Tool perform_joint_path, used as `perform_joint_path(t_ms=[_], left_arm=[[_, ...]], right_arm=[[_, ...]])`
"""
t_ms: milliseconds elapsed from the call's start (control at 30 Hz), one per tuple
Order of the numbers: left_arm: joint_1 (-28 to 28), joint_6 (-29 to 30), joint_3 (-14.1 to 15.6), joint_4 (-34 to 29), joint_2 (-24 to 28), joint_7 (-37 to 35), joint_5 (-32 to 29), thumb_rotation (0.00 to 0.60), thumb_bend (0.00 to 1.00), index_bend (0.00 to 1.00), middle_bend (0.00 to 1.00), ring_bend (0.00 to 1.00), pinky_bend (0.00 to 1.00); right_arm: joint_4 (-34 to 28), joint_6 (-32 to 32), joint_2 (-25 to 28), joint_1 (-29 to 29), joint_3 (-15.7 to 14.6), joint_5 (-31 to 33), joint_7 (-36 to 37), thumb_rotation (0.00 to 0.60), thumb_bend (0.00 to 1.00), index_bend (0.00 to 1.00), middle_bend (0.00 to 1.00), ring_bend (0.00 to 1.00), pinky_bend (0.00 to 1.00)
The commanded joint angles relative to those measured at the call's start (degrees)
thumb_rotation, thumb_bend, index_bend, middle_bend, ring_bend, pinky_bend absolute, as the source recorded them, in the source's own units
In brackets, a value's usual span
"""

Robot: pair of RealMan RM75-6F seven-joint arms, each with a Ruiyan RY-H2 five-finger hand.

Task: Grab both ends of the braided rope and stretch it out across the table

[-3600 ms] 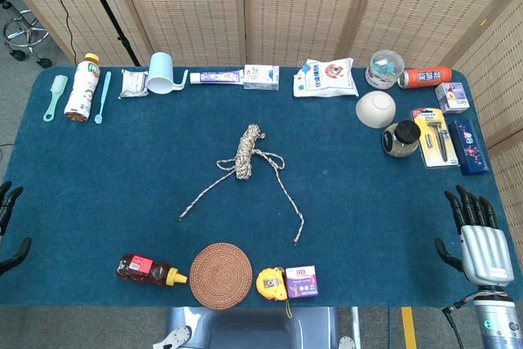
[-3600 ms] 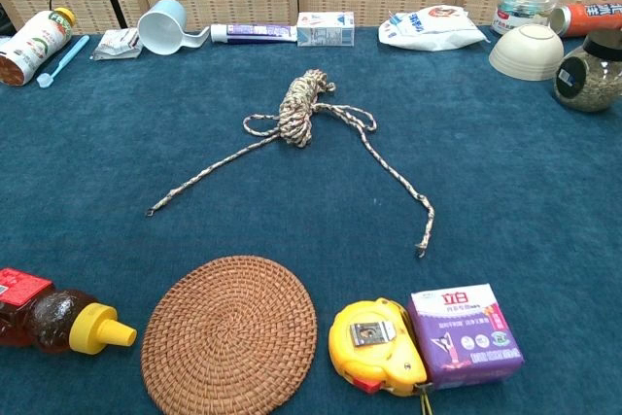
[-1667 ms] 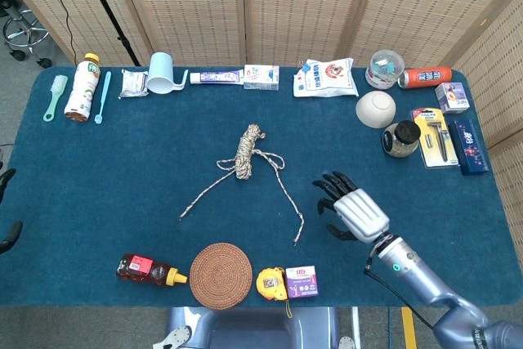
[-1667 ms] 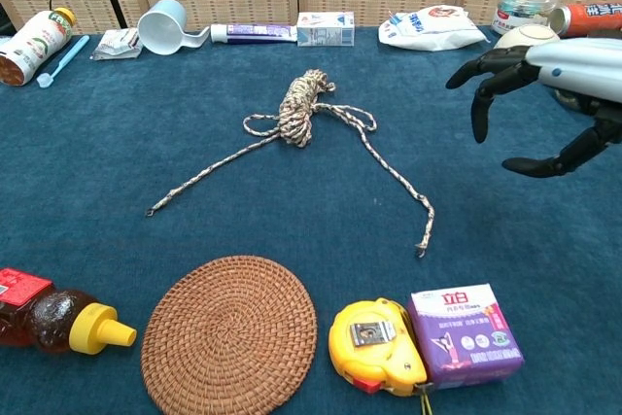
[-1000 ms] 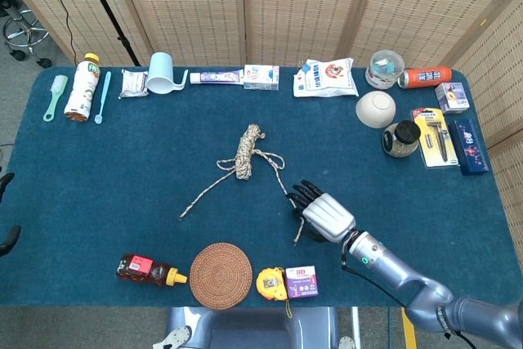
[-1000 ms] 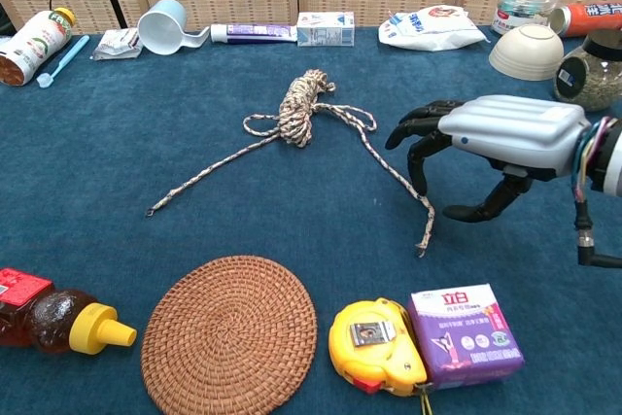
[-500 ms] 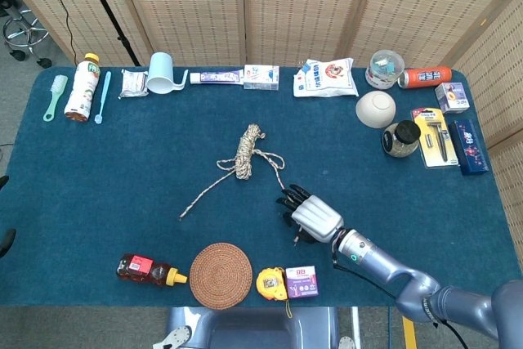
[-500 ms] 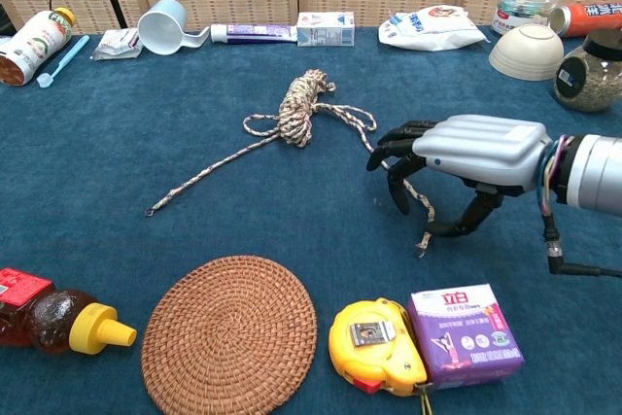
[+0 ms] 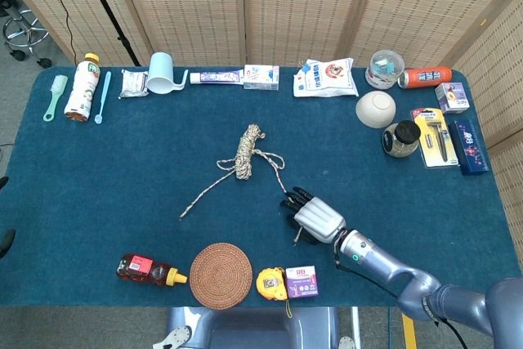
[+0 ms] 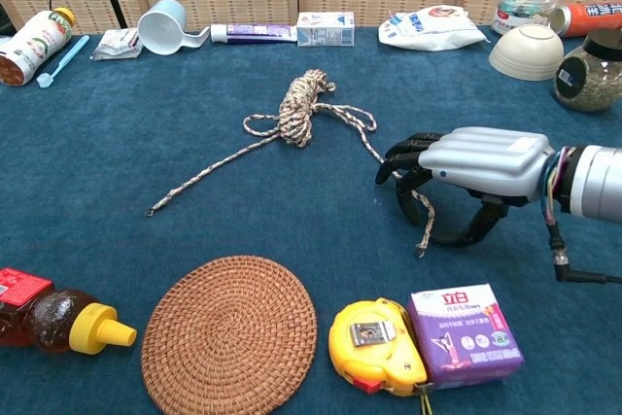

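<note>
Blue table (image 9: 98, 177), fingers (image 10: 403, 167) around rope (image 10: 301, 109)

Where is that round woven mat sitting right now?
The woven mat lies at the table's near edge, left of centre in both views, between the honey bottle and the yellow tape measure.

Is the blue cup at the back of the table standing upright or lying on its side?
On its side. The blue cup lies tipped over, its open mouth facing the chest camera.
</note>
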Motion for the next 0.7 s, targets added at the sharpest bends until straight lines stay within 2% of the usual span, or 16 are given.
perform_joint_path(t_ms=[33, 700], left_arm=[[-0.06, -0.02, -0.03, -0.01, -0.06, 0.01, 0.05, 0.600, 0.35, 0.00, 0.00, 0.00, 0.00], [-0.06, 0.06, -0.19, 0.30, -0.10, -0.08, -0.27, 0.600, 0.35, 0.00, 0.00, 0.00, 0.00]], right_arm=[[0.03, 0.26, 0.19, -0.05, -0.27, 0.12, -0.13, 0.600, 0.38, 0.49, 0.17, 0.02, 0.00], [0.87, 0.55, -1.15, 0.36, -1.15, 1.32, -0.91, 0.600, 0.38, 0.53, 0.19, 0.04, 0.00]])
